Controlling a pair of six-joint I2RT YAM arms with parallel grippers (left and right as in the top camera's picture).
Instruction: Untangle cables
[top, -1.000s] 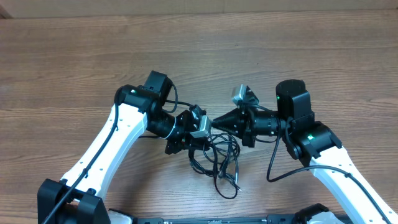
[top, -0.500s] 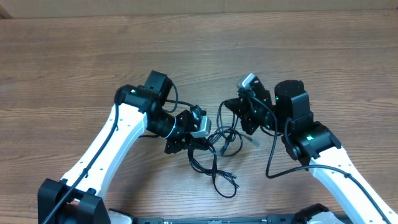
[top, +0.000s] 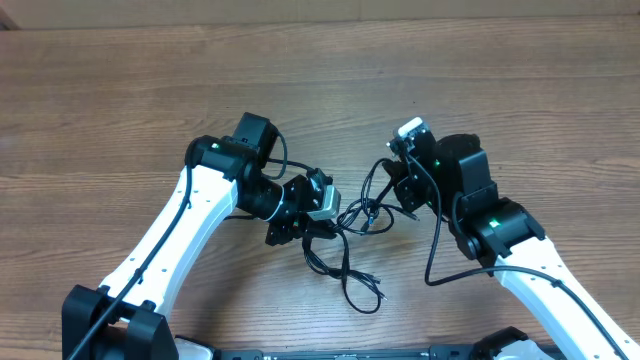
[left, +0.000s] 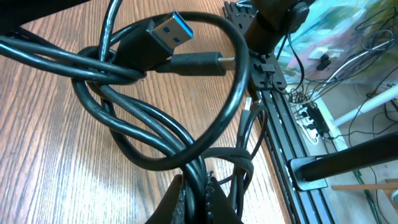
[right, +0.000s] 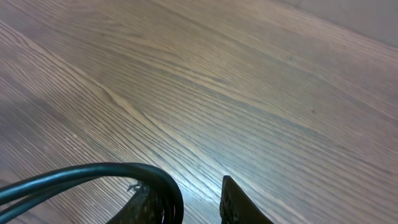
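Cables (top: 357, 214): where are they?
Above the table (top: 120, 90) between the arms, the tangle strung left to right.
Who has them?
The left gripper (left: 198, 198) is pressed together on several strands.
And the right gripper (right: 186, 204)?
Its fingers are apart, with one loop hooked against a finger, unsqueezed. The knot lies to its left, so I'd draw rightward.

This looks like a robotics lab. A wood-grain table (top: 100, 80) carries the left arm (top: 165, 240) and the right arm (top: 545, 275). Beside its black metal rail (left: 280, 130), a power strip (left: 309, 118) and loose wires (left: 367, 37) lie on the floor.
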